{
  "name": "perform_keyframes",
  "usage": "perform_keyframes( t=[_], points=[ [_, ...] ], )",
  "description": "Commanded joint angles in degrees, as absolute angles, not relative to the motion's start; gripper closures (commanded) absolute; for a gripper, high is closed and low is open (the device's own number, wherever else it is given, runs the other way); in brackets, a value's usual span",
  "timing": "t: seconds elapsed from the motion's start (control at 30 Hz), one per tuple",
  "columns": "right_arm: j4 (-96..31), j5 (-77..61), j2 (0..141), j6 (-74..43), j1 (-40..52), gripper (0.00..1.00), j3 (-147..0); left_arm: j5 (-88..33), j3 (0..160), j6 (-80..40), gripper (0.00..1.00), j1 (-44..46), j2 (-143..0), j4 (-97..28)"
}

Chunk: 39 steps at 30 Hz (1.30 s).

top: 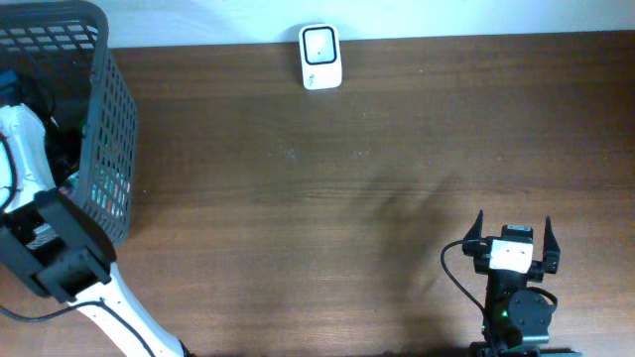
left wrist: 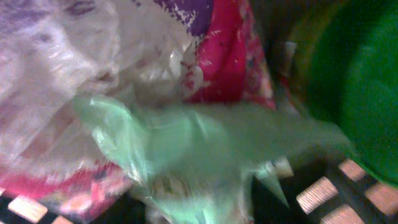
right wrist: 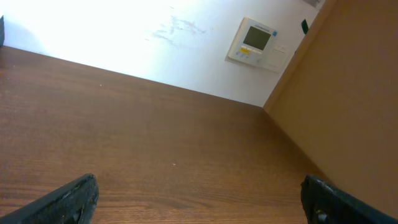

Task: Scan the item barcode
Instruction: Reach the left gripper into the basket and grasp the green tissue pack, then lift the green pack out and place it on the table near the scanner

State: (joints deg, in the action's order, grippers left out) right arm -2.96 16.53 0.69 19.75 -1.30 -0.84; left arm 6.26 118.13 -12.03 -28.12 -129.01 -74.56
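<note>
Nothing is being scanned yet: the left gripper is reaching among the packets [left wrist: 211, 149] inside the basket [top: 114, 129], and I cannot tell whether it is gripping one. The right gripper [top: 513, 223] is idling wide open, well apart from the scanner [top: 320, 57].

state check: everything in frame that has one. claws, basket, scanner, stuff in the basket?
Right claw: open, empty, at the near table edge.
Left arm: down in the basket; left claw hidden, open or shut unclear.
Basket: upright, at the table's left end, holding packets.
Scanner: at the far edge, face up, nothing on it.
Green bag: crumpled, lying over the pink packet, blurred.
</note>
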Motion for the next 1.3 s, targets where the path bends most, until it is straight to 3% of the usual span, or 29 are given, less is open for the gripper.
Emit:
perform_keyframes(
  t=[0.0, 0.07, 0.1, 0.4, 0.83, 1.0, 1.13, 1.27],
  points=[
    [-3.01, 17.19, 0.36, 19.68, -1.58, 0.01, -0.32, 5.43, 118.32, -12.38, 0.82, -28.32, -130.98, -74.46],
    [-3.01, 17.19, 0.36, 19.68, -1.58, 0.01, -0.32, 5.39, 119.68, -12.4, 0.99, -28.36, -130.76, -75.31],
    [-3.01, 17.19, 0.36, 19.68, -1.58, 0.01, -0.32, 5.34, 120.84, -12.43, 1.0, -28.36, -130.74, -76.09],
    [-3.01, 17.19, 0.36, 19.68, -1.58, 0.01, -0.32, -5.08, 153.16, -14.11, 1.0, -28.34, -130.69, -93.6],
    [-3.01, 17.19, 0.36, 19.68, -1.58, 0.01, -0.32, -16.8, 179.87, -14.15, 1.0, -28.29, -130.69, -94.08],
    [-3.01, 17.19, 0.36, 19.68, -1.58, 0.01, -0.32, -17.93, 179.83, -23.05, 1.0, -28.29, -121.1, -87.22],
    [-3.01, 17.19, 0.36, 19.68, -1.58, 0.01, -0.32, -37.71, 179.83, -22.13, 1.0, -25.45, -117.16, -87.44],
    [-3.01, 17.19, 0.36, 19.68, -1.58, 0.01, -0.32, -44.14, 179.65, -14.17, 1.0, -15.81, -117.14, -90.74]
  ],
)
